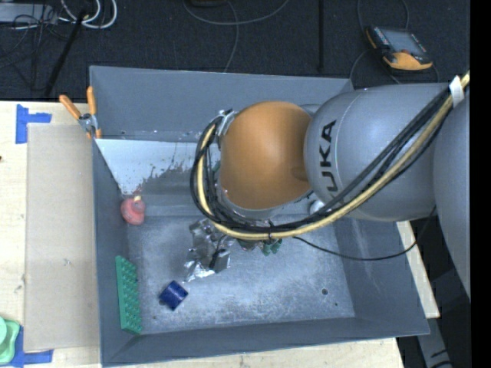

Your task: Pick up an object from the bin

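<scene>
Gripper (pixel 205 257) hangs low mid-bin (pixel 307 301), just beside a small blue block (pixel 173 294) lying toward the front left corner; how wide it stands I cannot tell. That block looks light, stiff and probably smooth, so it is best pinched across opposite flat sides.

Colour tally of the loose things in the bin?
Pink: 1, the rounded pink toy by the left wall
Green: 1, the studded green plate along the left wall
Blue: 1, the small blue block near the front
Total: 3
</scene>
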{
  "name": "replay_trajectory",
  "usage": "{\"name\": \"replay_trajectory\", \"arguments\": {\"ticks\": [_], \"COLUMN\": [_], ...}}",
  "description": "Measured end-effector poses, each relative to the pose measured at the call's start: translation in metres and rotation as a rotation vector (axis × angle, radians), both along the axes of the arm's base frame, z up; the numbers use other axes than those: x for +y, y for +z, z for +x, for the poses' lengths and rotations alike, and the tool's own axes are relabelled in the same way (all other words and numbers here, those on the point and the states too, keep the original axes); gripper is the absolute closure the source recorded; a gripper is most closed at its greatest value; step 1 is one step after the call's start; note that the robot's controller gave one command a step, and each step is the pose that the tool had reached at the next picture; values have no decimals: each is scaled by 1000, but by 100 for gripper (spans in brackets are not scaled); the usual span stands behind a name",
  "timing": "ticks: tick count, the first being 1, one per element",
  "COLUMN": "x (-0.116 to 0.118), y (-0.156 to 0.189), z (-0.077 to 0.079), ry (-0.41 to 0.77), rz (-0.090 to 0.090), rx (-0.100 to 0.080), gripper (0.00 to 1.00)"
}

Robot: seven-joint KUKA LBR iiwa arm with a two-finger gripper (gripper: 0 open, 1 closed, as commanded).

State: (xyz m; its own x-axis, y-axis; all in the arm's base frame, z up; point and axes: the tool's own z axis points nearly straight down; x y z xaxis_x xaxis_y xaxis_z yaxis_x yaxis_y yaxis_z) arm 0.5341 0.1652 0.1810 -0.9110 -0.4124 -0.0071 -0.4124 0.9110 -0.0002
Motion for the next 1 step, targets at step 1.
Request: {"name": "replay_trajectory", "arguments": {"ticks": [1], "x": [-3], "y": [59], "z": [6], "ry": [1], "rz": [-1], "rx": [-1], "gripper": [100]}}
